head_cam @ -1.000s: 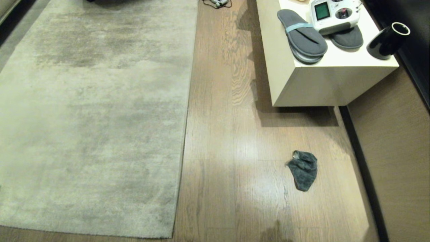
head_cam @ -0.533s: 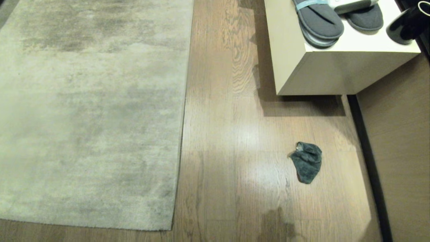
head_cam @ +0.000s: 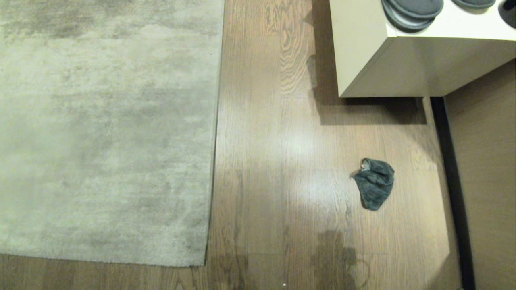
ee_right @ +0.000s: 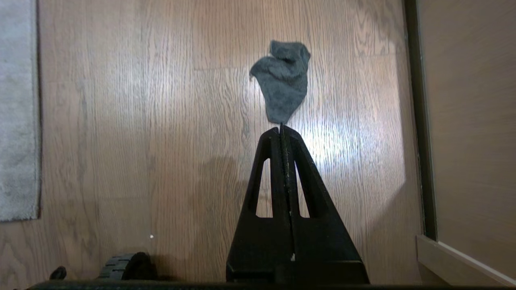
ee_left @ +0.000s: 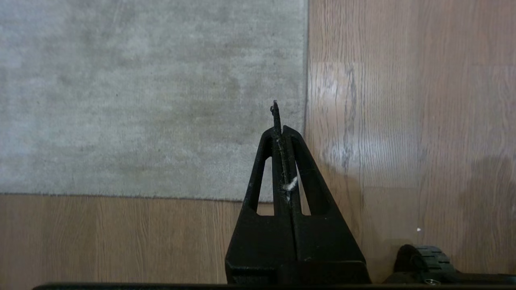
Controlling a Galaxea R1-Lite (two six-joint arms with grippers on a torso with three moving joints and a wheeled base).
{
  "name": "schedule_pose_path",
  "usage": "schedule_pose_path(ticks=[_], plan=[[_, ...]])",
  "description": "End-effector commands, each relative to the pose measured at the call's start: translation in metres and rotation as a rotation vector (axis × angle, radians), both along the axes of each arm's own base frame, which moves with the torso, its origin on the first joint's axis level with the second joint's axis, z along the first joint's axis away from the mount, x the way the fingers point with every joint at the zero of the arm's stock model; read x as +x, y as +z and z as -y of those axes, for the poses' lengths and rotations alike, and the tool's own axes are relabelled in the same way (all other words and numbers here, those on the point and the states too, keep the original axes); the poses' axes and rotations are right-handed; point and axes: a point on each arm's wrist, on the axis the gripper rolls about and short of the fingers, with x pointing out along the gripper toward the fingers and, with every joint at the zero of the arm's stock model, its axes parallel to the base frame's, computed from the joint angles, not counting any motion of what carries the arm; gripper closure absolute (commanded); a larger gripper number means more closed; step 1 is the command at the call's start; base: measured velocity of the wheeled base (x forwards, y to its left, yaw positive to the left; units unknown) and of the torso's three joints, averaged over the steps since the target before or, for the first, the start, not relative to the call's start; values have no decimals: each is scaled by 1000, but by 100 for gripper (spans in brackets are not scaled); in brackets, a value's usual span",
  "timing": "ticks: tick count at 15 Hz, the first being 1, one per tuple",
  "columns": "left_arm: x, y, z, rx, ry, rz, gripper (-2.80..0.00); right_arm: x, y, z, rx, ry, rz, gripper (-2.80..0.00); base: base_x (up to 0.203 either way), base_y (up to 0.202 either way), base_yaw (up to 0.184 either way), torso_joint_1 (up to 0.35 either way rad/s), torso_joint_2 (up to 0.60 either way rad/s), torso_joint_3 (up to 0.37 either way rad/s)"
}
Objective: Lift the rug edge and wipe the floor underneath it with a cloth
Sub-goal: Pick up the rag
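Note:
A large pale beige-grey rug [head_cam: 100,129] lies flat on the left, its straight rug edge [head_cam: 213,153] and near corner [head_cam: 203,264] resting on the floor [head_cam: 282,161] of light brown planks. The cloth [head_cam: 375,183], small, dark grey and crumpled, lies on the boards to the right. Neither arm shows in the head view. My left gripper [ee_left: 280,129] hangs shut and empty above the rug's near corner [ee_left: 300,193]. My right gripper [ee_right: 282,129] is shut and empty, raised off the floor, with the cloth [ee_right: 284,82] lying beyond its tips.
A cream low cabinet [head_cam: 387,64] with grey slippers [head_cam: 411,12] on top stands at the back right. A dark skirting strip [head_cam: 451,181] and a brown wall panel [head_cam: 487,181] run along the right. The base's wheels [ee_right: 125,264] show near the floor.
The whole head view has shifted as the camera tilted down: rug, cloth and cabinet slid up the picture, and the cabinet's top has mostly left view. Nothing on the floor has moved.

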Motion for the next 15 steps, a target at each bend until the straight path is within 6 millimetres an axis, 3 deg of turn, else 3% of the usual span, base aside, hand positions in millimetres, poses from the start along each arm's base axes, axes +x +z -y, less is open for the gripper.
schedule_pose_path(ticks=[1,15], plan=[[0,0,0,0,1,-1,0,0,0,0,0,0,-1,0,0,0,0,2,0,-199],[0,0,0,-2,2,-1,0,0,0,0,0,0,-1,0,0,0,0,3,2,-196]])
